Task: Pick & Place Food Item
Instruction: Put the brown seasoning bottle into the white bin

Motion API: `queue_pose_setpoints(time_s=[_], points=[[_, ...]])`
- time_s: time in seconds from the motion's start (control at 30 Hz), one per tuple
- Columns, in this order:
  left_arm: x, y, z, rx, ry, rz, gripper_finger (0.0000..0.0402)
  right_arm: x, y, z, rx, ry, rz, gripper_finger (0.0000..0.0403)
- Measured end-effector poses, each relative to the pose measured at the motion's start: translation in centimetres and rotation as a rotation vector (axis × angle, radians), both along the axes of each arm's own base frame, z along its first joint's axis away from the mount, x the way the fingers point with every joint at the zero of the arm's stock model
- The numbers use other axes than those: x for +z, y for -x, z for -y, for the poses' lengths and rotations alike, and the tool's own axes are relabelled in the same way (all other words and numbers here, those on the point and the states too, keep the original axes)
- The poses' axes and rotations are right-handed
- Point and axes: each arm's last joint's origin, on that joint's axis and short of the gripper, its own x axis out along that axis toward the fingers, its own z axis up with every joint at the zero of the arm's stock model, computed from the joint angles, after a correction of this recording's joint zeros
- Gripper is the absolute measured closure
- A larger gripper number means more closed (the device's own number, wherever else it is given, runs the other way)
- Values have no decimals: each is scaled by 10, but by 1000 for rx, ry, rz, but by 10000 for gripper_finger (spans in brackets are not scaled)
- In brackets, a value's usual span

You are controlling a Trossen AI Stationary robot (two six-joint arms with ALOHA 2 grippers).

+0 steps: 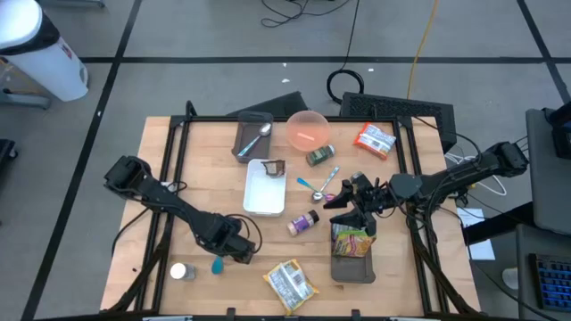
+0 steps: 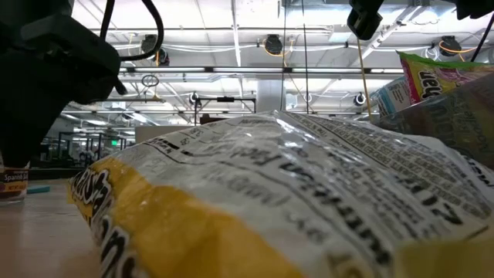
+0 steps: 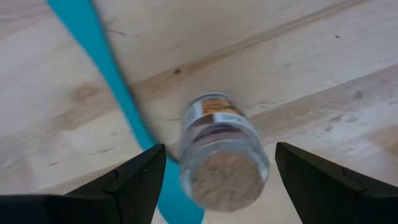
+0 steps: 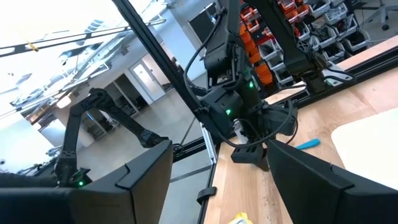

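Left wrist view: showed the left gripper (image 3: 214, 180) spread wide over a small clear spice jar with a brown-and-white label (image 3: 219, 155), standing on the pale wooden table (image 3: 311, 81) beside a flat teal strip (image 3: 106, 74), untouched by either finger. High view: placed the right gripper (image 1: 357, 212), fingers parted and holding nothing, above a green-and-yellow snack bag (image 1: 352, 239) resting in a dark rectangular tray (image 1: 353, 267); found a yellow crinkled chip packet (image 1: 290, 283) near the table's front edge.
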Motion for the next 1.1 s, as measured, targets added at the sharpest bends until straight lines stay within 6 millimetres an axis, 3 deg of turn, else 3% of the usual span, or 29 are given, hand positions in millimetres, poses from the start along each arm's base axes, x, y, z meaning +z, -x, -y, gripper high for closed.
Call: queue_pose_setpoints(time_s=[0.2,0.53,0.87,1.1], points=[[-11,1,0,28,34,37,89,-1,-1,3,-14,3,-7,149],[-12,3,-1,37,26,15,93,-1,-1,4,-19,3,-6,149],[-13,5,-2,48,17,-10,201,-1,-2,7,-34,-4,-7,149],[-12,5,-2,44,17,-9,203,-1,-2,7,-34,-4,-7,149]])
